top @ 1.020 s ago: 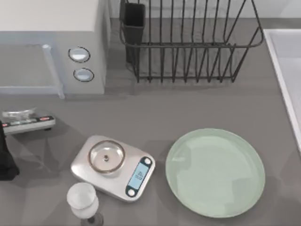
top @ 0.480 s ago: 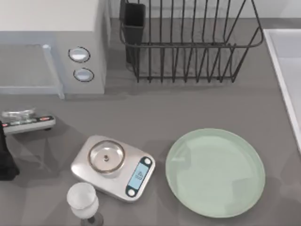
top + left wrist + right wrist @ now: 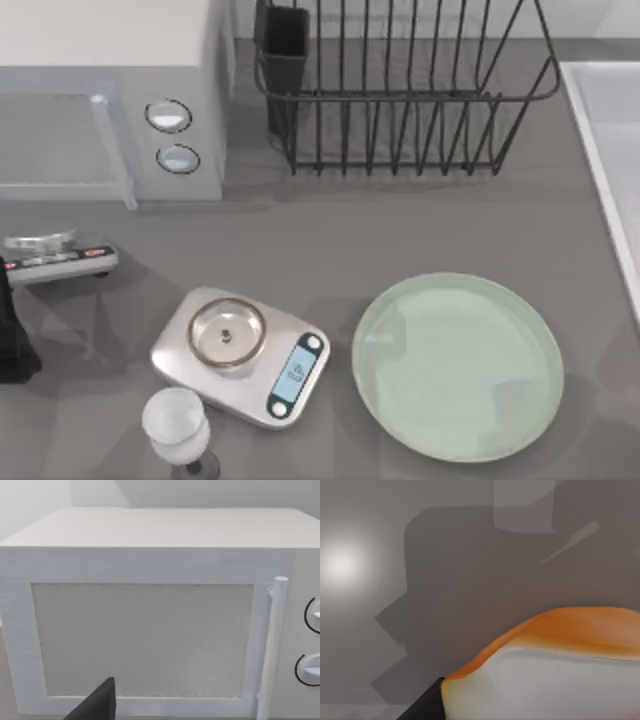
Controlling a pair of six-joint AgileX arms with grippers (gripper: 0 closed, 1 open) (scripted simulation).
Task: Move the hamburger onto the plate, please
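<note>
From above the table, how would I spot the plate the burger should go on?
Start at the wire dish rack at the back. In front of it lies the plate, right of the steel scale. It is pale mint green, round and wider than the scale.

Soft, even light falls on the table from above, with no hard glare. Faint angular shadows lie at 8 o'clock around the scale and at 4 o'clock over the plate. In the right wrist view a bright hotspot glows at 10 o'clock and the hamburger looms blurred at 5 o'clock
</note>
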